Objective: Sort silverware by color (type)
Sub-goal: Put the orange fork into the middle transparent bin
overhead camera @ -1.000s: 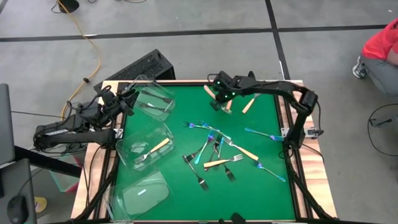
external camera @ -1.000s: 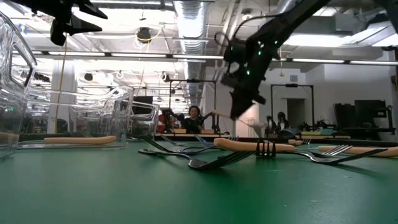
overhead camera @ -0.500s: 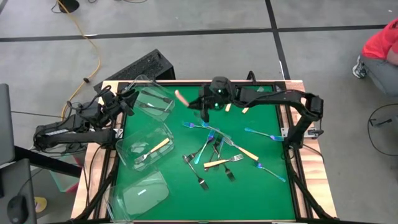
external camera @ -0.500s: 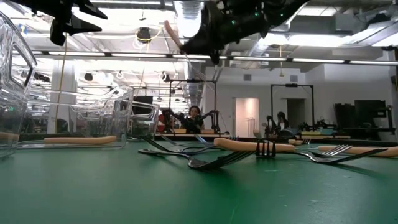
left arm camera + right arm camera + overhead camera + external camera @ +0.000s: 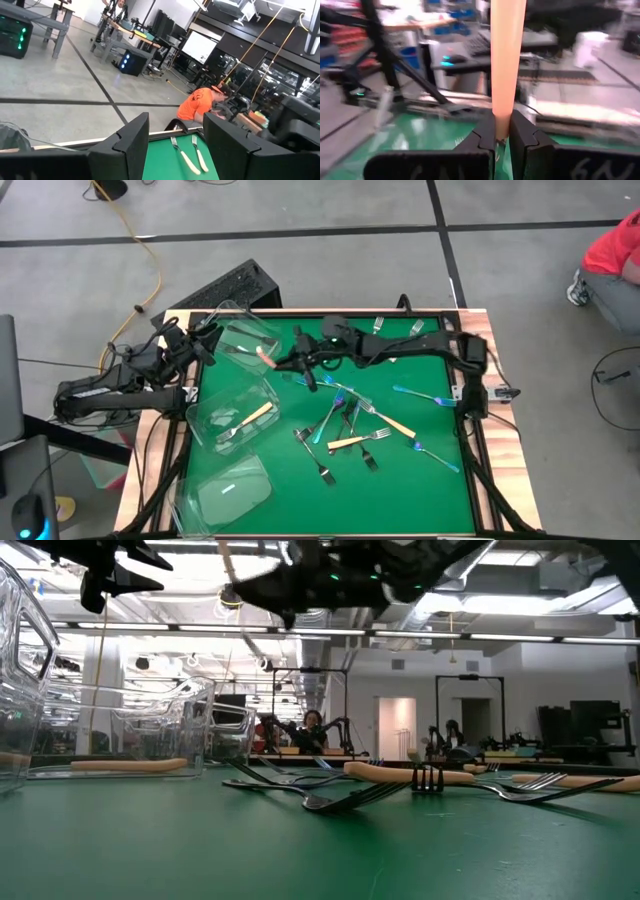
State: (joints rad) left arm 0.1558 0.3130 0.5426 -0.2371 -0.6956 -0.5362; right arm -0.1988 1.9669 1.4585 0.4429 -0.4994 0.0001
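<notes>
Right gripper [image 5: 268, 361] has swung across toward the clear plastic tubs [image 5: 248, 340], pinching a cream-handled fork [image 5: 507, 60]; left gripper [image 5: 208, 340] waits there, fingers apart.

Three clear plastic tubs [image 5: 232, 420] along the green table's [image 5: 420, 490] left side

Even, bright light falls from overhead; the green bench [image 5: 420, 480] shows only faint, soft shadows under the forks [image 5: 345, 425]. In the low view, ceiling strip lights [image 5: 300, 565] glare white and the dark arm [image 5: 330, 580] against them is a blurred silhouette. The clear tubs [image 5: 120, 730] catch pale reflections. The right wrist view is heavily smeared, with the tan handle [image 5: 507, 60] soft-edged. The left wrist view is sharper.
</notes>
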